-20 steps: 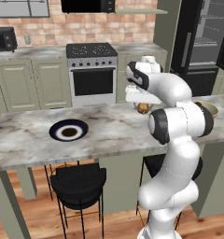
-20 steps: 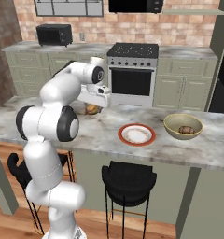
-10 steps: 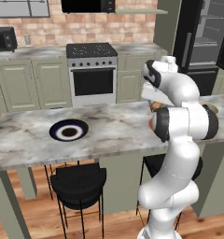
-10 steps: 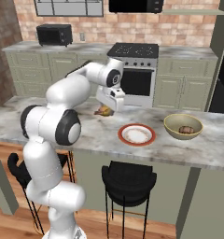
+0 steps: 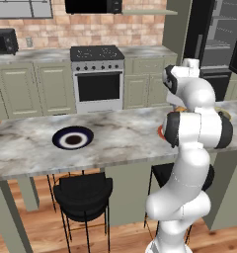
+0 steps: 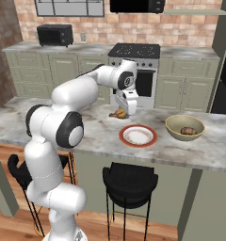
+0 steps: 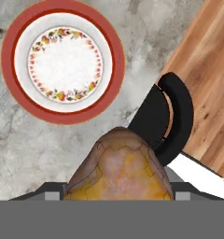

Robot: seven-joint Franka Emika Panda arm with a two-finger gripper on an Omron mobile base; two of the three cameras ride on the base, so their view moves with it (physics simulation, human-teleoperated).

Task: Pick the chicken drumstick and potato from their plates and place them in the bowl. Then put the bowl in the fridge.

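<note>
Counter (image 6: 96, 136) looks wide open around the orange-red plate (image 6: 138, 136); bowl (image 6: 184, 127) sits just beside it, potato (image 6: 188, 131) already inside.

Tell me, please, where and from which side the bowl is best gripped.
Grip the bowl by its rim, coming straight down from above with one jaw inside and one outside the wall. It stands upright and is probably too wide to span; the near rim keeps clear of the potato lying in it.

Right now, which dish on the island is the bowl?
On the marble island, look past the orange-rimmed plate toward the fridge end. The bowl sits there: tan, deep and rounded, with a potato inside, unlike the two flat plates.
</note>
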